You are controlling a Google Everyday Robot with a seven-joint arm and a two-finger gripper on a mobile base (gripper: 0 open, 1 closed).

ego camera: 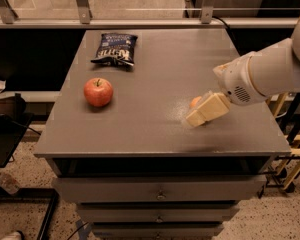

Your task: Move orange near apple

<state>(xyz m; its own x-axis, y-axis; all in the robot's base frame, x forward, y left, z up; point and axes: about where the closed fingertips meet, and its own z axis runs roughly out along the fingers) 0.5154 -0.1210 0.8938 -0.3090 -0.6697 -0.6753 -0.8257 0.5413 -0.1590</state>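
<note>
The red apple (98, 92) with a short dark stem sits on the left part of the grey cabinet top (155, 69). The orange (195, 102) lies right of centre, and only a small sliver of it shows behind my gripper. My gripper (202, 113) comes in from the right on a white arm (262, 76). Its cream-coloured fingers (208, 109) hang low over the top, right in front of the orange and covering most of it.
A dark blue chip bag (114, 49) lies at the back left of the top. The cabinet has drawers (160, 189) below. A rail with glass panels (140, 14) runs behind. A wooden frame (295, 134) stands on the right.
</note>
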